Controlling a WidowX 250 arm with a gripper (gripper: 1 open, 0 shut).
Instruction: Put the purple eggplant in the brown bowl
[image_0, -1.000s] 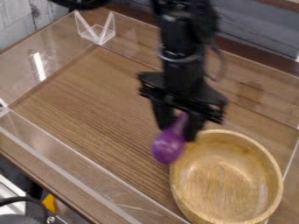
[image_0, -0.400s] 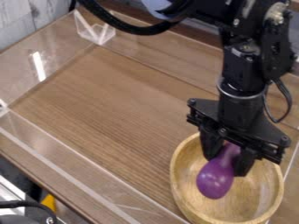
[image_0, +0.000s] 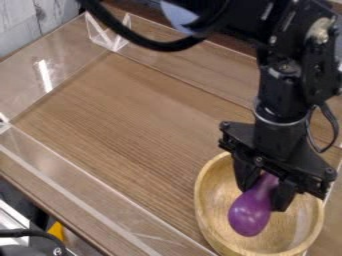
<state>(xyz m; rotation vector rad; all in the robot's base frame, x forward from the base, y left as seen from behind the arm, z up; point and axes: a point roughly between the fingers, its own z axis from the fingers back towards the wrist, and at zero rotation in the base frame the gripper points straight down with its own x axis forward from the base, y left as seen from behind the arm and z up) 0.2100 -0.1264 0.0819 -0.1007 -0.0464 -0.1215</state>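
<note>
Eggplant first: the purple eggplant (image_0: 250, 210) hangs fat end down inside the rim of the brown bowl (image_0: 214, 188), clamped by its stem end in the hand (image_0: 271, 186). I can't tell whether it touches the bowl's floor. I judge this the placing step; next I'd ease the jaws apart and lift clear of the worktop (image_0: 120, 120).

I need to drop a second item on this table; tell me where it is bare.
The wood tabletop left of the brown bowl, out to the clear side walls, is bare. Over the bowl it is crowded: the gripper holds the purple eggplant there, jaws shut.
</note>
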